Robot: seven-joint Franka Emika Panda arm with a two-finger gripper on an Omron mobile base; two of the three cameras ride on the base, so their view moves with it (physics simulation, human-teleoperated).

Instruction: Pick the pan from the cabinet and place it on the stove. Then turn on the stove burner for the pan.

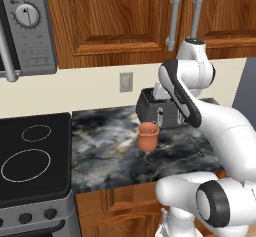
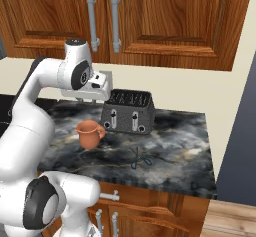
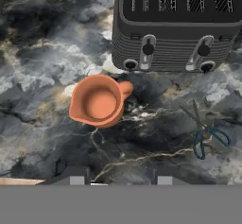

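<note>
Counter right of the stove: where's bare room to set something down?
The counter is bare right of the toaster, out to its right edge past the scissors, and between the stove and the orange jug. Crowded: jug and toaster bunch mid-counter toward the wall, scissors nearer the front.

Glossy white arm (image 1: 220, 126) of rounded tubular segments, dark grey-black bands and round caps at the joints, a black stripe running along one link, boxy white hand (image 2: 97, 86), two small dark finger tips (image 3: 78, 176) with grey pads
</note>
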